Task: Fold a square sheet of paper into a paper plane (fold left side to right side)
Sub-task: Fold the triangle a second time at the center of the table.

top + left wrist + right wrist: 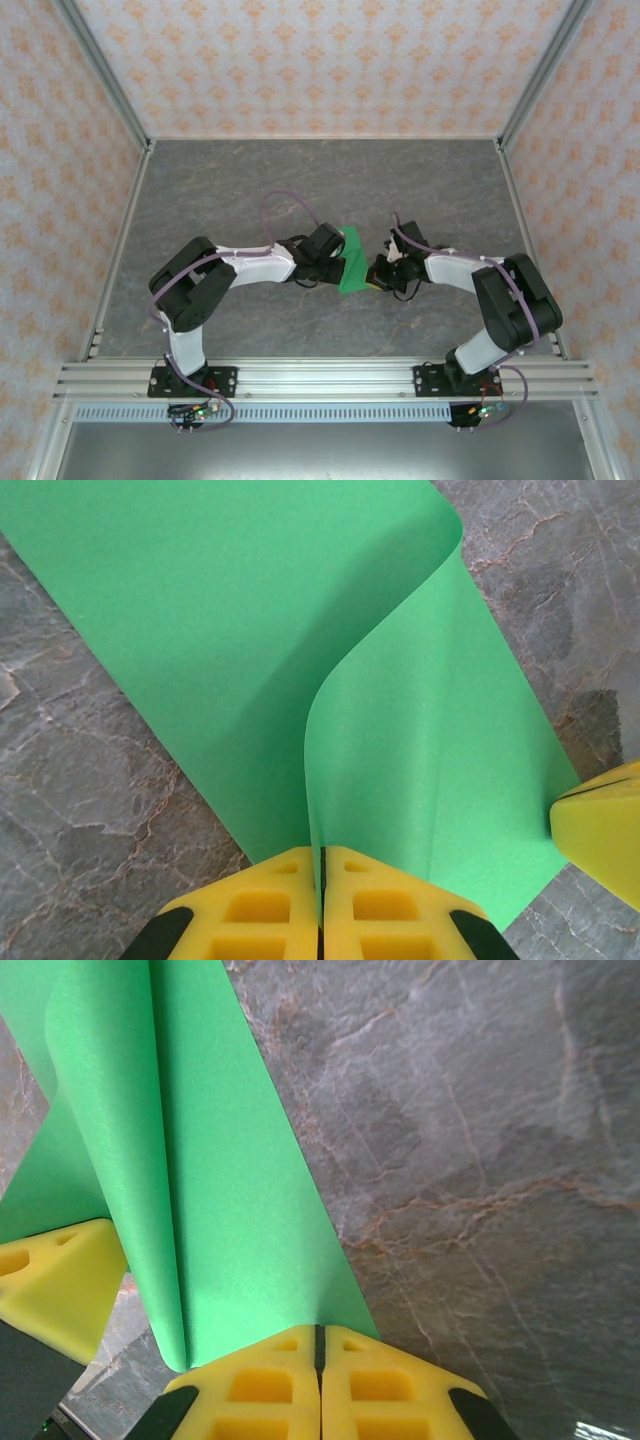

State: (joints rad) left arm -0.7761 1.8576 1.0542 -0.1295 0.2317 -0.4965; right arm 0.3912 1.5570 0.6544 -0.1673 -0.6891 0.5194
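Left gripper point(320, 880) clamped tight on an edge of the square sheet of paper point(250, 630), yellow fingers point(262, 908) pressed together with green paper pinched between; sheet curled over on itself in a soft, uncreased bend, partly flat on the grey marbled table point(220, 180), mid-table between both arms. Right gripper point(320, 1350) likewise pinched shut on the sheet's edge, just beside the left one.

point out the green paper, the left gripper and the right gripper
green paper point(200, 610), left wrist view, flat lower layer
left gripper point(321, 880), left wrist view, where its shut jaws meet
right gripper point(320, 1360), right wrist view, where its shut jaws meet
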